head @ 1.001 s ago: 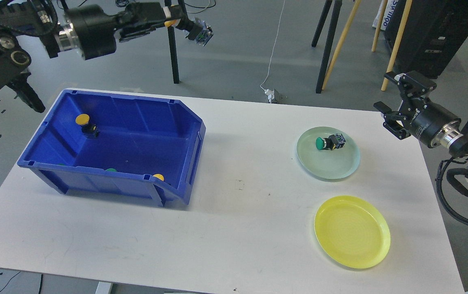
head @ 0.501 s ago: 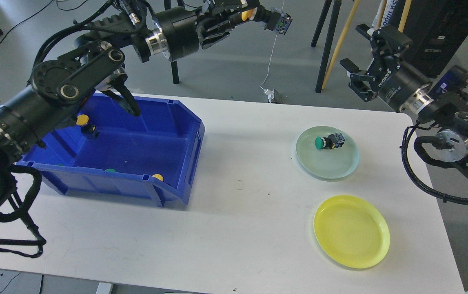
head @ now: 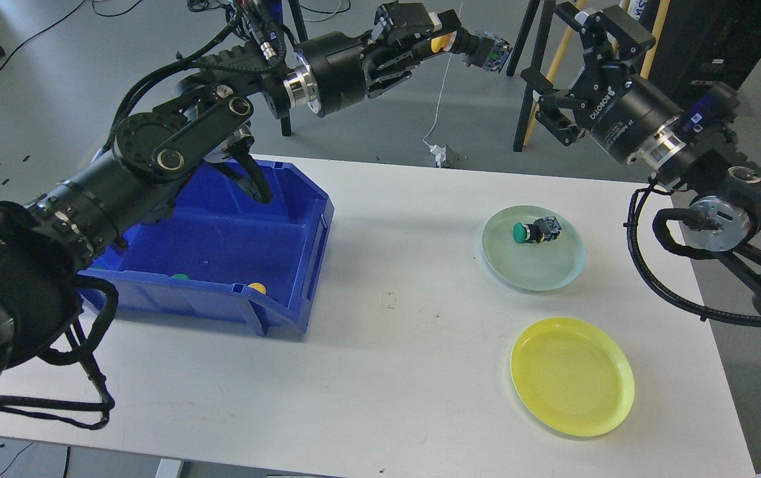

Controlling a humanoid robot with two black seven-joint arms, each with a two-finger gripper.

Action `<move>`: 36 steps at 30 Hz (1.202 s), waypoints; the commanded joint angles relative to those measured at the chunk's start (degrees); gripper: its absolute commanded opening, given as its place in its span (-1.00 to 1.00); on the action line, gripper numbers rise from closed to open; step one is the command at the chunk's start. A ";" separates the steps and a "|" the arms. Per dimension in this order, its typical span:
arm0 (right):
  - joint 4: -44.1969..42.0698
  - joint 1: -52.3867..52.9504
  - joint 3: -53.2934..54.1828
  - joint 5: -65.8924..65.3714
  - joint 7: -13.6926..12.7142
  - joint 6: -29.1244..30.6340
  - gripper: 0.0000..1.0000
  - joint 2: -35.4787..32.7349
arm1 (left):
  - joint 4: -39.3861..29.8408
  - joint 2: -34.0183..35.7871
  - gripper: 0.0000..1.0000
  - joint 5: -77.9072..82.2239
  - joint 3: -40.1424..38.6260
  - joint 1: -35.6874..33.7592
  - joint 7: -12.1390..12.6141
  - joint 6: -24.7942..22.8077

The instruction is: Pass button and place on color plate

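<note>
My left gripper (head: 442, 36) is shut on a yellow button (head: 466, 46) and holds it high above the table's far edge, its black body pointing right. My right gripper (head: 569, 56) is open and empty, just right of the button, a short gap apart. A green button (head: 534, 231) lies on the pale green plate (head: 553, 273). The yellow plate (head: 572, 376) at the front right holds nothing. The blue bin (head: 287, 265) on the left holds a yellow button (head: 257, 288) and a green button (head: 180, 277) near its front wall.
My left arm crosses over the bin's back left part and hides it. Black and wooden stand legs (head: 533, 86) rise behind the table's far edge. A white cable and plug (head: 440, 154) lie on the floor behind.
My left gripper has carried the yellow button to the right. My right gripper has risen and moved left towards it, staying open. The buttons and plates on the table have not moved.
</note>
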 commanded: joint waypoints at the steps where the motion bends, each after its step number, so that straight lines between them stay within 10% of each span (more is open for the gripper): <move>1: 0.11 -0.25 0.04 0.06 0.00 0.11 0.83 0.23 | -0.01 -0.20 -0.58 -1.23 0.00 -0.70 0.04 0.00; 23: 0.63 1.16 1.44 2.96 0.00 -0.16 0.85 2.34 | 1.84 -2.92 -0.59 -3.34 0.08 -2.90 0.30 0.00; 36: 0.72 1.86 1.18 3.57 0.18 -0.07 0.44 3.13 | 1.92 -3.45 -0.59 -3.34 0.08 -3.16 0.30 0.00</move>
